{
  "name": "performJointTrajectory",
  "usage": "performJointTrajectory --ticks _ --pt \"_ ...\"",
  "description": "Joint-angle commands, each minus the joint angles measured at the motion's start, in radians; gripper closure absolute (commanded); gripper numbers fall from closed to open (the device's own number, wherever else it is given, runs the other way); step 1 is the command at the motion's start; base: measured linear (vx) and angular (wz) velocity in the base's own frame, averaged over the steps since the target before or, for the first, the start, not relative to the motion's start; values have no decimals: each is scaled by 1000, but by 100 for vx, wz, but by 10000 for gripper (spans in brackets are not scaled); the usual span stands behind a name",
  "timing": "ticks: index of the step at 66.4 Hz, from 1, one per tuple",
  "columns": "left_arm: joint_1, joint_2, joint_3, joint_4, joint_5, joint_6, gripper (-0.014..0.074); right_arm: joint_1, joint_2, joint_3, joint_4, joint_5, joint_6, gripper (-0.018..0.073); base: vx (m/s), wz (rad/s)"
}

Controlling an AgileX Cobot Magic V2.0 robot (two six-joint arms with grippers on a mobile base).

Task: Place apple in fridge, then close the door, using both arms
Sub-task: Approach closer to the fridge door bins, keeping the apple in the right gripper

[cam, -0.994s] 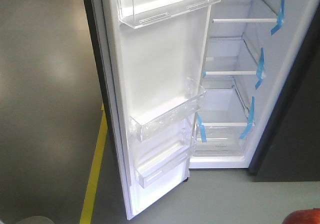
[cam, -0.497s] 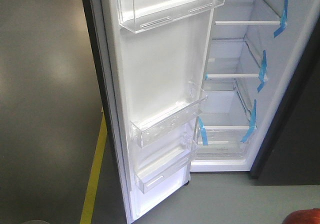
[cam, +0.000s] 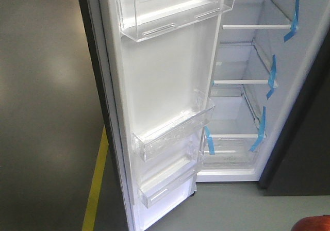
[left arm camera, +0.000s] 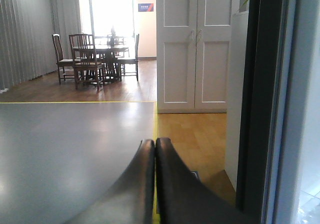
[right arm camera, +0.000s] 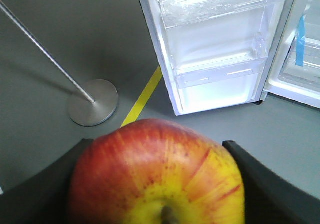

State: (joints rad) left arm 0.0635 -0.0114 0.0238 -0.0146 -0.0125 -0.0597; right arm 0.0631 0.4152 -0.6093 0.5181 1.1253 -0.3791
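The open door (cam: 165, 81) has edged leftward across my front view. My right gripper (right arm camera: 160, 189) clasps the apple (right arm camera: 150, 159) before the fridge (cam: 242, 107); my left gripper (left arm camera: 155, 151) is pinched closed, empty.

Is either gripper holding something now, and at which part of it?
The right gripper holds the apple by its opposite sides, stem end showing between the jaws. The left gripper is shut, holding nothing.
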Motion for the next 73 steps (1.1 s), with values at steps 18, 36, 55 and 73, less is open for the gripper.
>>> performJointTrajectory --ticks 18,36,55,73 --pt "-3 -15 -16 -1 -77 -9 603 -3 8 -26 38 -56 -8 462 5 0" --pt "-3 -15 -16 -1 -77 -9 603 -3 8 -26 38 -56 -8 462 6 -1" --pt "-3 -15 -16 -1 -77 -9 603 -3 8 -26 38 -56 -8 462 6 0" --pt "-3 -15 -16 -1 -77 -9 603 -3 8 -26 38 -56 -8 462 6 0"
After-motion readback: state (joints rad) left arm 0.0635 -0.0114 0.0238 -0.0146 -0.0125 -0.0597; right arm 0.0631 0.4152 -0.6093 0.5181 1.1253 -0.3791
